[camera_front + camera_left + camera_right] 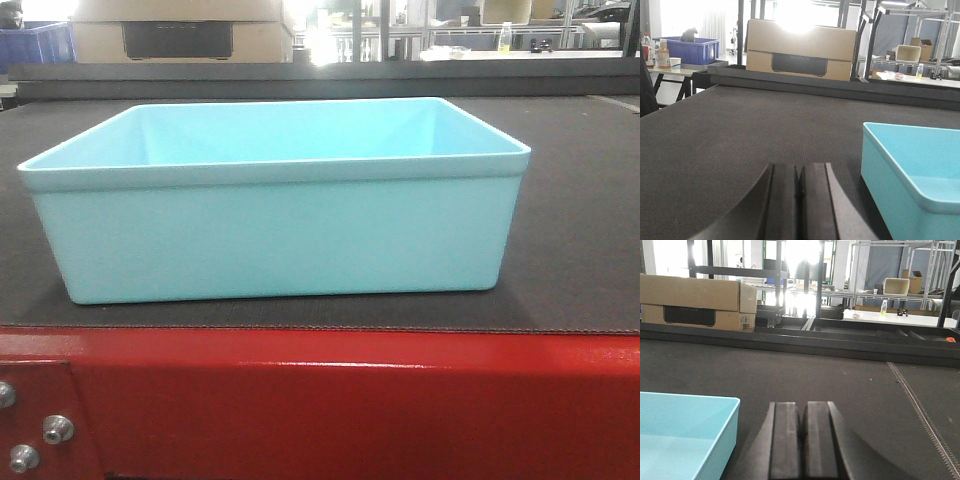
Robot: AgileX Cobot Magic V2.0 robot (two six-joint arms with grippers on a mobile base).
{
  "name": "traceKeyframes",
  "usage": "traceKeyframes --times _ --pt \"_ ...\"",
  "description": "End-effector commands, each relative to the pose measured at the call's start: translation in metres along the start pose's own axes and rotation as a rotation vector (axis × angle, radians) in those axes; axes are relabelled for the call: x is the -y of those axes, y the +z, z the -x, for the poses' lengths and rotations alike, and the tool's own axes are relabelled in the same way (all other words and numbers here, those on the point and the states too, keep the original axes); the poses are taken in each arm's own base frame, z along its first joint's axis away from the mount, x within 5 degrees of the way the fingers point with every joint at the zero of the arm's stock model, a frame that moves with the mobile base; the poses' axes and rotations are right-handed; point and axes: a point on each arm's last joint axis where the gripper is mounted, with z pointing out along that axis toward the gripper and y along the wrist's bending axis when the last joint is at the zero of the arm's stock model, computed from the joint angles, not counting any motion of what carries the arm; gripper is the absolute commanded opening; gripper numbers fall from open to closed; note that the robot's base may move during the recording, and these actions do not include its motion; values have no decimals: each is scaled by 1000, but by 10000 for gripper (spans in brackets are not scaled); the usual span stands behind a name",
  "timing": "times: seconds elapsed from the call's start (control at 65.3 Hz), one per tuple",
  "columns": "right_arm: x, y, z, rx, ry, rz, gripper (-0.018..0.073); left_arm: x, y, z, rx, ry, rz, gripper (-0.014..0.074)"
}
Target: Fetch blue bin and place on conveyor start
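Bin (pixel 270 230) sits flat on the belt (pixel 580 240), just behind the red frame (pixel 350 400), empty and upright. Left gripper (pixel 799 200) hangs over bare belt beside the bin's left wall, jaws pressed together on nothing; right gripper (pixel 804 440) does the same off the right wall. Placement looks done. My advice for the retreat: draw both arms straight back and up, clear of the rim, so neither nudges the bin askew.
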Motion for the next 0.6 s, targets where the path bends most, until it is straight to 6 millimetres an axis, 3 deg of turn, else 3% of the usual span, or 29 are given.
traceKeyframes --times 0.0,0.582 --pt "0 -1 3 30 -14 -2 -162 0 -1 3 29 -3 -1 -111" --pt "0 -1 3 32 -14 -2 -162 0 -1 3 29 -3 -1 -111"
